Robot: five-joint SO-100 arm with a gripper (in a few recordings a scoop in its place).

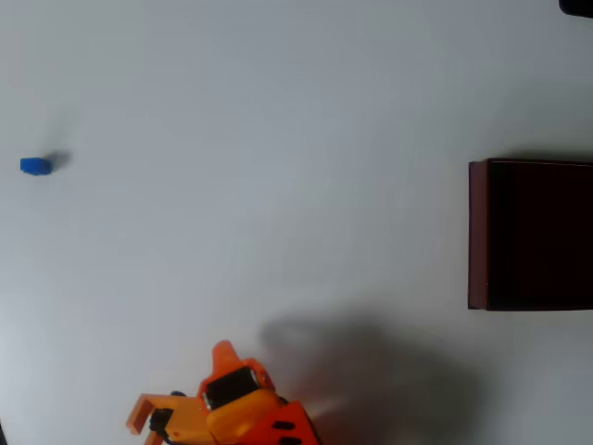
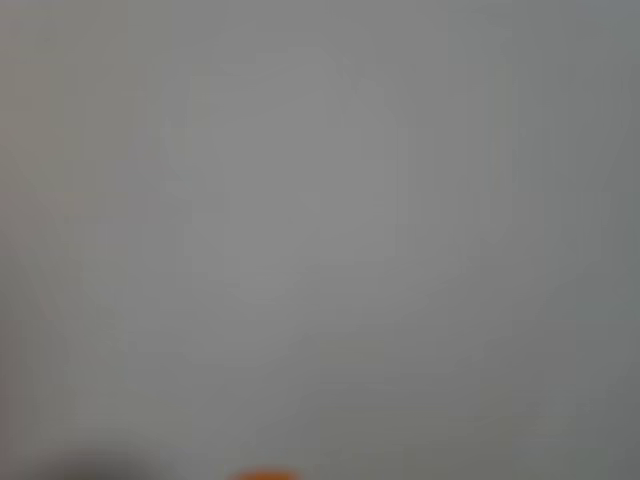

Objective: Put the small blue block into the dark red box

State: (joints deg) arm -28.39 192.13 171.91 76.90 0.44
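Overhead view: the small blue block (image 1: 35, 166) lies alone on the white table (image 1: 278, 139) at the far left, well apart from the dark red box (image 1: 477, 232) at the right edge. The orange gripper (image 1: 176, 389) sits at the bottom edge, near neither; whether its jaws are parted cannot be told from here. The block looks light, rigid and tiny, so it would likely skid if nudged; a pinch across its 2 short sides seems best.

Wrist view: blurred grey table surface, with an orange sliver at the bottom edge.
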